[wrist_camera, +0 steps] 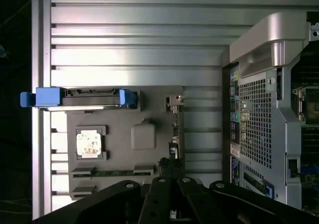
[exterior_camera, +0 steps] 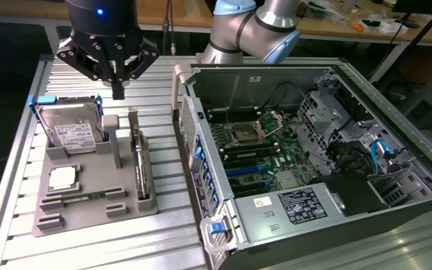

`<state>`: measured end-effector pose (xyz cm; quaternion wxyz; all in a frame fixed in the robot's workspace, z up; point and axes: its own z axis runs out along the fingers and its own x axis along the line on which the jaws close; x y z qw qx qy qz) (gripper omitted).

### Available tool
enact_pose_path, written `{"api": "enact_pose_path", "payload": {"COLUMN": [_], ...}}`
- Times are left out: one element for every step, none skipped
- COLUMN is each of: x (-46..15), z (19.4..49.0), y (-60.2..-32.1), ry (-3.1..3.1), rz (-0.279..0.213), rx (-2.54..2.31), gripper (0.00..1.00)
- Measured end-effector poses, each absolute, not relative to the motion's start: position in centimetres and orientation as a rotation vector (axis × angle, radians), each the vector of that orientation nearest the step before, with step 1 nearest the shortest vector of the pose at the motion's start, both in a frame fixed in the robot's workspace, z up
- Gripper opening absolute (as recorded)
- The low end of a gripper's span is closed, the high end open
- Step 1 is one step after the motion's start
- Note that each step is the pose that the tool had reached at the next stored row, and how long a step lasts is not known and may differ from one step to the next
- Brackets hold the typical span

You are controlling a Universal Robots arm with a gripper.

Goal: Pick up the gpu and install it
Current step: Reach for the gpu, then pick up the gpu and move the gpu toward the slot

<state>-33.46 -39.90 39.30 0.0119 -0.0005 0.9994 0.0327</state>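
Gripper is closed finger to finger with nothing between the tips, hanging above the slatted aluminium table at the far end of the grey holder tray. The gpu stands on edge in the slot on the tray side nearest the open PC case, untouched. It's edge-on in both views, so its faces are hard to read. In the wrist view the fingertips line up with the gpu strip. The gripper linkage hides that end of the tray and the card's end. Also on the tray: hard drive in a blue frame, CPU, memory stick. Gripper body is cut off at the exterior frame's top edge.
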Motion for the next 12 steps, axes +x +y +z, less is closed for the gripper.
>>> {"api": "enact_pose_path", "payload": {"x": [-33.56, -33.56, -33.56, -33.57, -33.57, -33.57, -33.57, -33.57, -33.57, -33.57, -33.57, -33.57], "z": [39.29, 39.29, 39.29, 39.30, 39.30, 39.30, 39.29, 39.30, 39.30, 39.30, 39.29, 39.29], "y": [-39.90, -39.90, -39.90, -39.89, -39.89, -39.89, -39.89, -39.89, -39.89, -39.89, -39.89, -39.89], "ry": [3.116, 3.116, 3.116, 3.116, 3.116, 3.116, 3.116, 3.116, 3.116, 3.116, 3.116, 3.116], "rz": [0.102, 0.102, 0.102, 0.102, 0.102, 0.102, 0.102, 0.102, 0.102, 0.102, 0.102, 0.102], "rx": [-0.002, -0.002, -0.003, -0.002, -0.002, -0.002, -0.002, -0.002, -0.002, -0.002, -0.002, -0.002], "gripper": [0.11, 0.11, 0.11, 0.11, 0.11, 0.11, 0.11, 0.11, 0.11, 0.11, 0.11, 0.11]}}
